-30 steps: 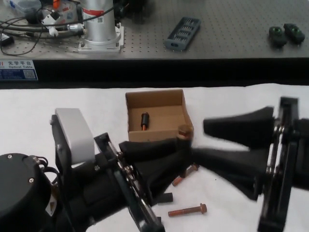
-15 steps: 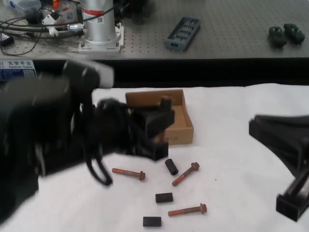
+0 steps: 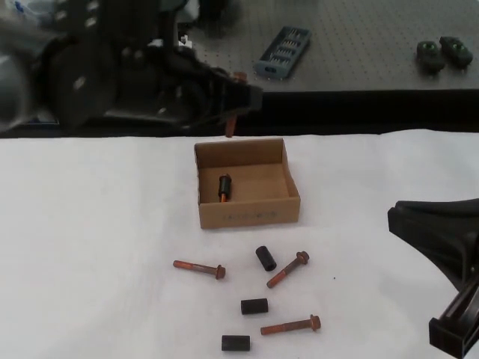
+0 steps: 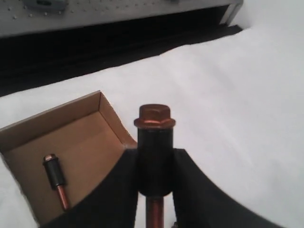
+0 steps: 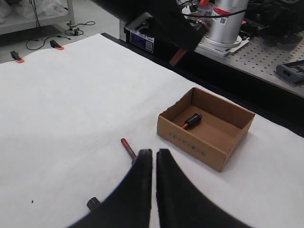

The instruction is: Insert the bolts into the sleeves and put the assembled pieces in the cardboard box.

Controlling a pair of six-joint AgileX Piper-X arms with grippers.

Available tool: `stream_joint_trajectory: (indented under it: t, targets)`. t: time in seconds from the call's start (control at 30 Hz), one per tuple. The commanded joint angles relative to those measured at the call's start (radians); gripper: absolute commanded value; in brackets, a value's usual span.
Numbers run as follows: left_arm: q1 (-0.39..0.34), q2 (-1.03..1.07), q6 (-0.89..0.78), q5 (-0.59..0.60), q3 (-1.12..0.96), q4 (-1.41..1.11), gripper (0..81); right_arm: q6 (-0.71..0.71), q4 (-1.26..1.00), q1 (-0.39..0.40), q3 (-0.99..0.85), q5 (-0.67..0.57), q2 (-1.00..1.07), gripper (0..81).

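The left gripper (image 4: 155,154) had its fingers (image 4: 192,187) closed tight on the held assembled piece (image 4: 154,142), a copper-coloured flanged hex-head bolt passed through a black cylindrical sleeve. The fingers clamped the sleeve from both sides. The bolt head stood clear at one end and the bare shank ran out at the other. The piece was raised off the bench just beyond the far wall of the open brown cardboard box (image 3: 247,217), not inside it.

On the box floor lay one finished piece (image 3: 224,187), a black sleeve on a copper bolt, near the wall on the left arm's side.

On the white cloth (image 3: 90,247) in front of the box lay three loose bolts (image 3: 200,267) (image 3: 287,270) (image 3: 292,326) and three loose sleeves (image 3: 266,258) (image 3: 254,306) (image 3: 236,343). None touched another, though one sleeve lay just beside a bolt.

The right gripper (image 5: 154,156) had its fingers brought together to a hairline slit, with nothing between them. It hung high over the near right of the cloth, well apart from the box. In the right wrist view its fingers covered one end of a loose bolt.

Behind the cloth stood a grey perforated optical table (image 3: 359,45) carrying a blue-grey ribbed tray (image 3: 283,51), two dark rounded fittings (image 3: 443,52) and a silver cylindrical post (image 5: 228,19). In the high view the left arm's black body (image 3: 112,75) stood in front of the table's left part and hid what lay there.
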Motion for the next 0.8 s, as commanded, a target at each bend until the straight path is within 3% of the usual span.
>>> stream_joint_trajectory:
  t: [0.0,0.4,0.77]
  targets:
    - [0.007,0.183,-0.01,0.001,-0.241,0.151,0.6,0.007,-0.001,0.001,-0.004,0.0,-0.009,3.2]
    - [0.007,0.499,-0.01,-0.022,-0.557,0.31,0.6,0.069,-0.001,0.001,-0.004,0.005,-0.009,3.2]
    - [0.007,0.664,-0.01,-0.04,-0.641,0.332,0.6,0.114,-0.001,0.001,-0.004,0.005,-0.009,3.2]
